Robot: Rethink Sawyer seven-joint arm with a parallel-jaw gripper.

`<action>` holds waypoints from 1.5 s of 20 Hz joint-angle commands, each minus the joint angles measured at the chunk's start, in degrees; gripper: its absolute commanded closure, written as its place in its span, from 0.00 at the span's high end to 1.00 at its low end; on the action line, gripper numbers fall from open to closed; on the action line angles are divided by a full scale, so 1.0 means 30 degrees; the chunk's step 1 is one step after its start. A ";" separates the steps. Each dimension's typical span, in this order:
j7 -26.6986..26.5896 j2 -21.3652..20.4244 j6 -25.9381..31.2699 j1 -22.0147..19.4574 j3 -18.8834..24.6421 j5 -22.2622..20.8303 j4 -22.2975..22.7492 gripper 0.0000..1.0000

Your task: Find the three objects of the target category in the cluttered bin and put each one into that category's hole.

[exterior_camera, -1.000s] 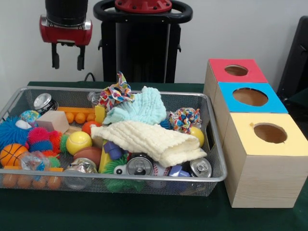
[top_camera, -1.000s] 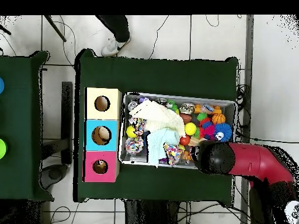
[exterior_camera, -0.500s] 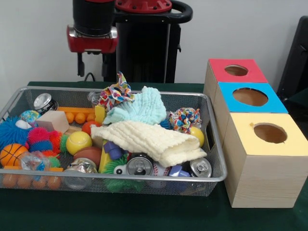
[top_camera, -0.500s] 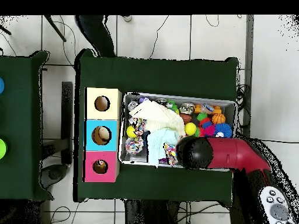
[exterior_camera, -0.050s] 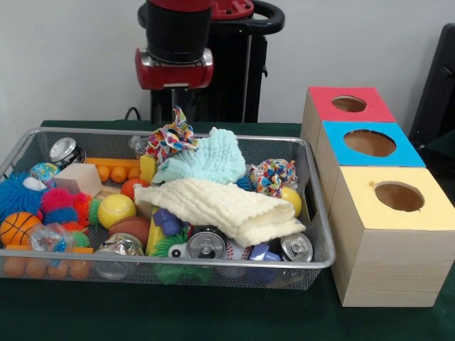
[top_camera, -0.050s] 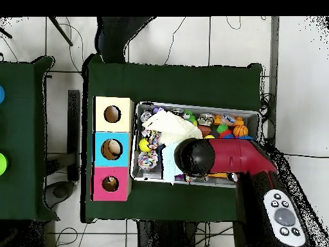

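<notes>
A wire mesh bin (exterior_camera, -0.050s: 213,263) (top_camera, -0.050s: 252,114) holds mixed clutter. A cream cloth (exterior_camera, -0.050s: 220,206) and a teal cloth (exterior_camera, -0.050s: 206,160) lie over the middle. Soda cans (exterior_camera, -0.050s: 206,245) (exterior_camera, -0.050s: 295,247) (exterior_camera, -0.050s: 64,149), a yellow ball (exterior_camera, -0.050s: 116,209), a small basketball (exterior_camera, -0.050s: 18,227) and a colourful rope toy (exterior_camera, -0.050s: 170,138) lie around them. My gripper (exterior_camera, -0.050s: 173,106) hangs above the bin's back edge, over the rope toy. It is open and holds nothing; it is hard to make out against the black pedestal. From overhead, the arm's black head (top_camera, -0.050s: 196,157) covers it.
Three wooden boxes with round holes stand in a row beside the bin: red (exterior_camera, -0.050s: 348,104) (top_camera, -0.050s: 110,183), blue (exterior_camera, -0.050s: 370,142) (top_camera, -0.050s: 111,149) and yellow (exterior_camera, -0.050s: 398,195) (top_camera, -0.050s: 113,114). A knotted rope ball (exterior_camera, -0.050s: 274,174) and spiky rubber toys (exterior_camera, -0.050s: 60,202) also lie in the bin.
My gripper has swung sideways from the bin's left end to above the rope toy at the back middle. Nothing in the bin has moved.
</notes>
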 commanded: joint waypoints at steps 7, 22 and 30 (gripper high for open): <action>0.4127 0.2067 0.3692 0.2992 -0.0817 0.1631 -0.5061 1.00; 0.3878 0.5595 0.3585 0.4426 -0.1619 0.2613 -0.8717 1.00; 0.3850 0.6054 0.3180 0.4767 -0.2081 0.3115 -0.8971 1.00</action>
